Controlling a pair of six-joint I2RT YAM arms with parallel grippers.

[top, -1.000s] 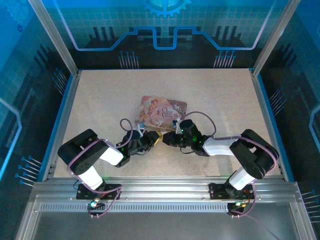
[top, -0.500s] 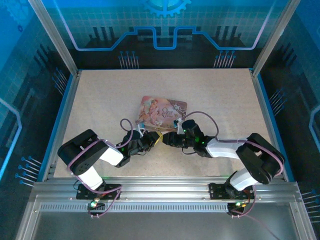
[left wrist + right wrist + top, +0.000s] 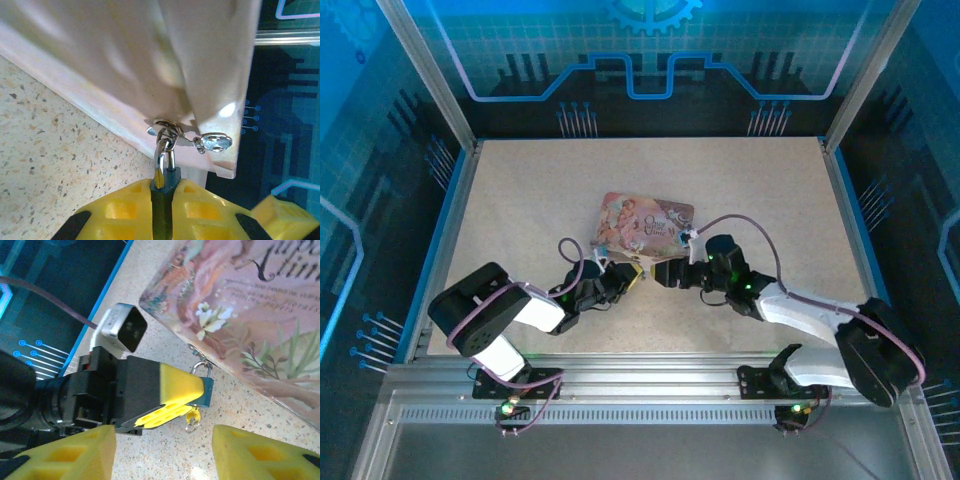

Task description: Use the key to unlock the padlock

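The padlock [image 3: 164, 197] has a dark blue body and a thin silvery shackle [image 3: 165, 157] hooked through the hasp of the pink tin [image 3: 125, 60]. My left gripper [image 3: 165, 212] is shut on the padlock body, its yellow pads pressed on both sides. In the right wrist view the padlock [image 3: 206, 390] pokes out past the left gripper's fingers [image 3: 180, 382]. The key [image 3: 192, 416], small with a ring on it, sticks out of the padlock's underside. My right gripper [image 3: 165, 455] stands open just short of the key, touching nothing. From above, both grippers [image 3: 628, 278] [image 3: 662, 272] meet at the tin's near edge.
The pink picture-printed tin [image 3: 645, 222] lies flat in the middle of the speckled table [image 3: 520, 200]. A blue rail [image 3: 445, 235] and metal frame posts border the table. Cables loop over both wrists near the tin.
My right gripper has opened, let go of the key and drawn back a little to the right, rising as it went. The left gripper stays shut on the padlock.
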